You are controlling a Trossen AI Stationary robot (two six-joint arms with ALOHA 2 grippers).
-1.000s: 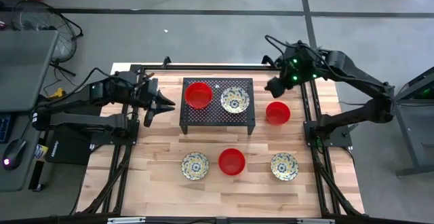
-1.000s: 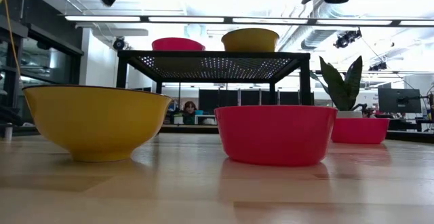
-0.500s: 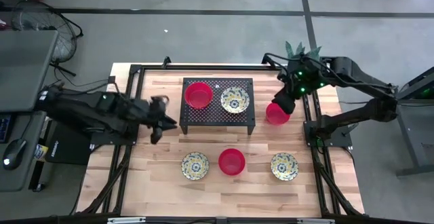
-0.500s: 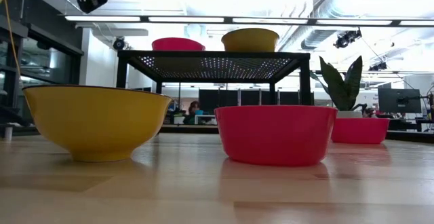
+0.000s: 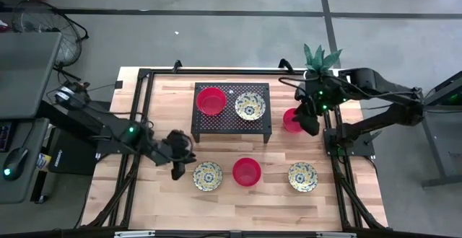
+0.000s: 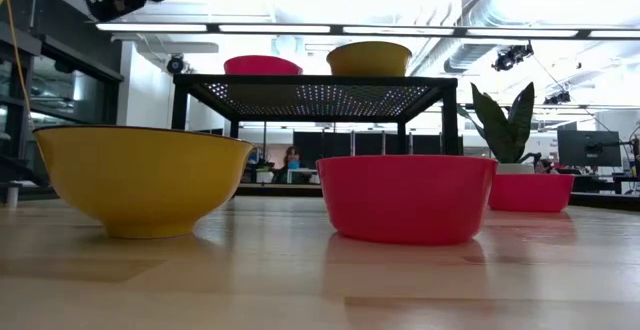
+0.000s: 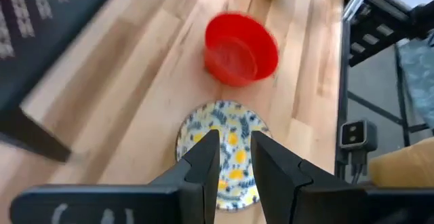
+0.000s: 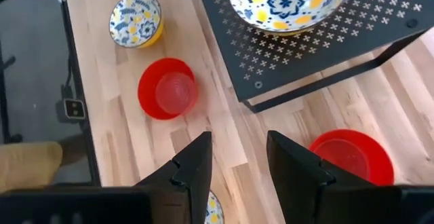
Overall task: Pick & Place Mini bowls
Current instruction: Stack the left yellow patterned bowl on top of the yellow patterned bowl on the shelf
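Three mini bowls sit in a near row on their bases: a floral one (image 5: pixel 207 176), a red one (image 5: pixel 246 172) and a floral one (image 5: pixel 302 177). A red bowl (image 5: pixel 211 101) and a floral bowl (image 5: pixel 250 106) stand on the black perforated rack (image 5: pixel 231 126). One more red bowl (image 5: pixel 290 120) rests on the table right of the rack. My left gripper (image 5: pixel 180 164) hovers open just left of the left floral bowl (image 7: pixel 220 149), fingers above it. My right gripper (image 5: pixel 307 119) hangs open over the right edge of that red bowl (image 8: pixel 352 157).
A small potted plant (image 5: pixel 320 56) stands at the table's far right corner. Black frame rails (image 5: pixel 141 122) run along both sides of the wooden table. The rack's legs (image 8: pixel 319 85) stand close to the right red bowl. Bare wood lies left of the rack.
My left gripper has swung from beside the rack's left side toward the near edge and to the right, ending beside the left floral bowl. My right gripper has moved from the far right corner toward the near edge, over the red bowl right of the rack, uncovering the plant.
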